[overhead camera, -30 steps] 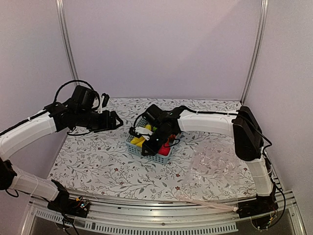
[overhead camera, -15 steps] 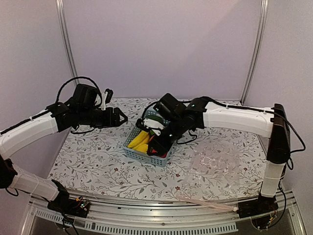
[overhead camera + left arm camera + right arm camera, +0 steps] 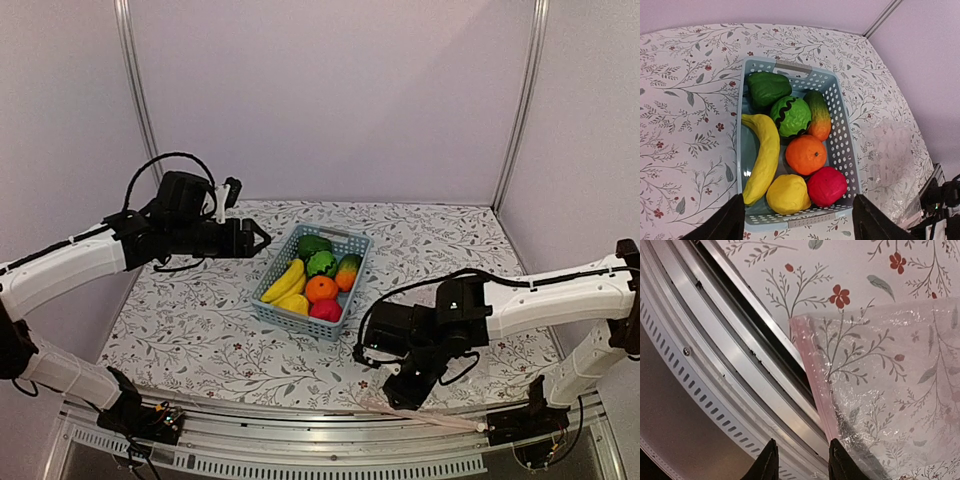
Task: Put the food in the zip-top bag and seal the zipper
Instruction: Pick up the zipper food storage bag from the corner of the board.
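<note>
The food lies in a blue-grey basket point(image 3: 272, 296): banana point(image 3: 765, 155), orange point(image 3: 805, 154), red apple point(image 3: 826, 186), striped melon point(image 3: 791, 116), green pepper point(image 3: 767, 89), mango point(image 3: 818, 116) and a yellow fruit point(image 3: 786, 194). My left gripper point(image 3: 255, 238) hovers open and empty just left of the basket; in the left wrist view point(image 3: 797, 217) its fingers straddle the basket's near end. The clear zip-top bag point(image 3: 890, 390) lies flat at the table's front right. My right gripper point(image 3: 802, 462) is open and empty, low over the pink zipper point(image 3: 812, 370) at the bag's corner.
The metal front rail point(image 3: 715, 330) runs right beside the zipper, and the table's edge is there. In the top view my right arm point(image 3: 540, 300) stretches over most of the bag, with the zipper point(image 3: 440, 418) showing along the front edge. Purple walls enclose the table.
My right arm has swung from above the basket down to the front right, over the bag's zipper corner. The basket's food is now uncovered. My left gripper has edged right toward the basket.
</note>
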Controlling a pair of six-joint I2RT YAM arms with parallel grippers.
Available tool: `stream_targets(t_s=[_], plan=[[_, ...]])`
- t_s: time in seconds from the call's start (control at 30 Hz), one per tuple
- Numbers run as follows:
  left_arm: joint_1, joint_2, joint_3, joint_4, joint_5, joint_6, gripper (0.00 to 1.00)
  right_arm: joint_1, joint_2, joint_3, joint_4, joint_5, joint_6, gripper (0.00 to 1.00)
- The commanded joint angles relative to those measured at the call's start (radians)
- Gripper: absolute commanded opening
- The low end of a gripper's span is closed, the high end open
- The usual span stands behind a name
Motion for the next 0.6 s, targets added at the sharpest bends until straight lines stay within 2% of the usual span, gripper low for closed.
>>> stream_targets(t_s=[0.0, 0.23, 0.37, 0.57], plan=[[-0.013, 0.038, -0.010, 0.030, 0.031, 0.019, 0.73, 0.080, 0.000, -0.027, -0.116, 0.026, 0.191, 0.34], [-0.015, 0.036, -0.053, 0.068, 0.058, 0.001, 0.73, 0.112, 0.053, -0.102, -0.179, 0.030, 0.235, 0.35], [-0.014, 0.016, -0.067, 0.057, 0.029, 0.024, 0.74, 0.112, 0.076, -0.137, -0.212, 0.061, 0.230, 0.34], [-0.014, -0.019, -0.108, 0.056, 0.043, 0.010, 0.74, 0.112, 0.118, -0.137, -0.176, 0.110, 0.196, 0.33]])
